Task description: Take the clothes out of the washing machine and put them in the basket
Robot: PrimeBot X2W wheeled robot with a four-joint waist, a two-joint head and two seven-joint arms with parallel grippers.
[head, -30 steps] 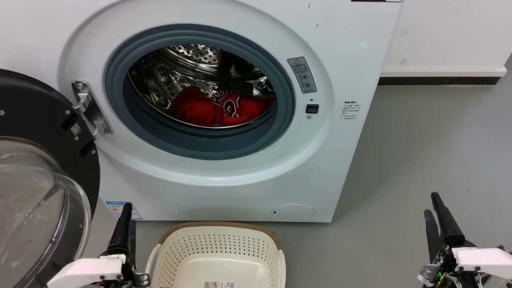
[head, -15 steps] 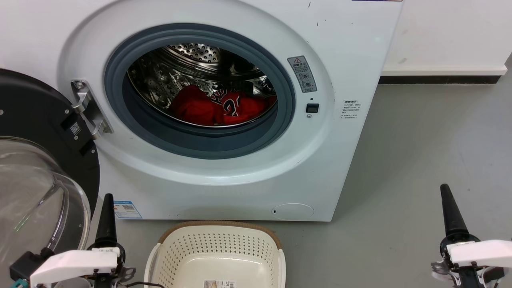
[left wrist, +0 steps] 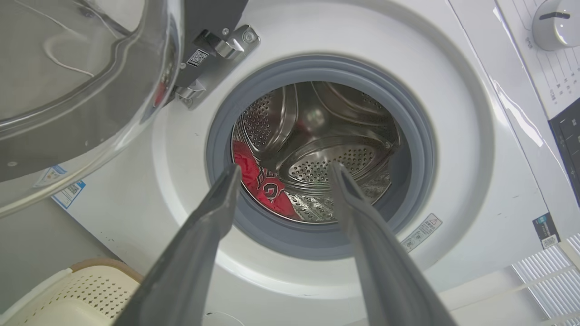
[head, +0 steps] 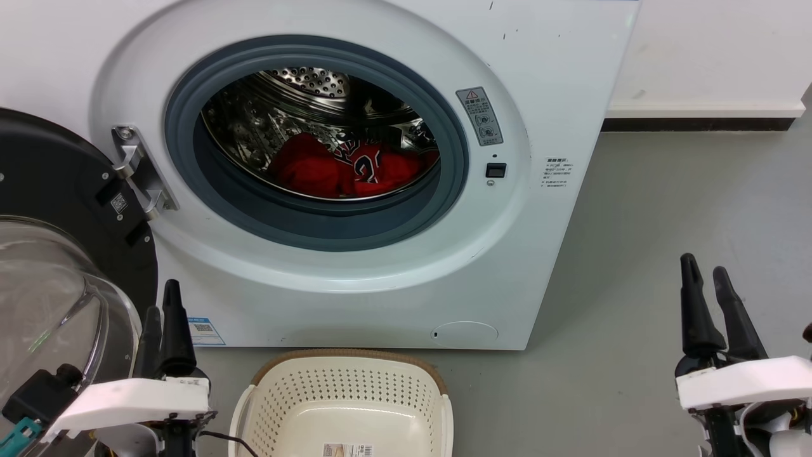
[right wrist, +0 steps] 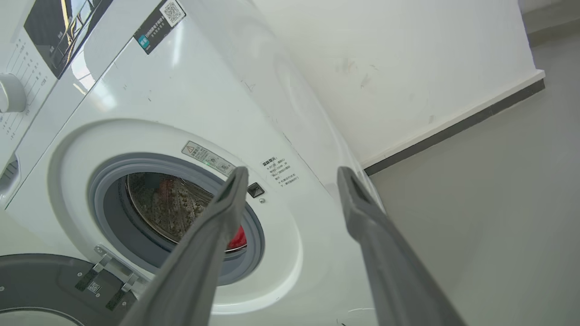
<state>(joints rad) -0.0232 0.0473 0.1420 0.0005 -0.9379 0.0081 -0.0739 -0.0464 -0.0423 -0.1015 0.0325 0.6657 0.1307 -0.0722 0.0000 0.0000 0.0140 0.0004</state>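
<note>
- door (head: 57, 304): swung open, glass bulge just left of left claw (head: 163, 298).
- left claw: released, fingers spread apart, low in front of washing machine (head: 539, 95), pointing at the drum opening.
- basket (head: 346, 357): on floor (head: 634, 222), just right of left claw, close to the machine front.
- clothes (head: 342, 171): red heap, jersey numeral showing, at drum bottom, beyond and right of left claw, well apart from both claws.
- right claw (head: 703, 263): released, fingers parted, over bare floor, machine to its left, basket well apart.
</note>
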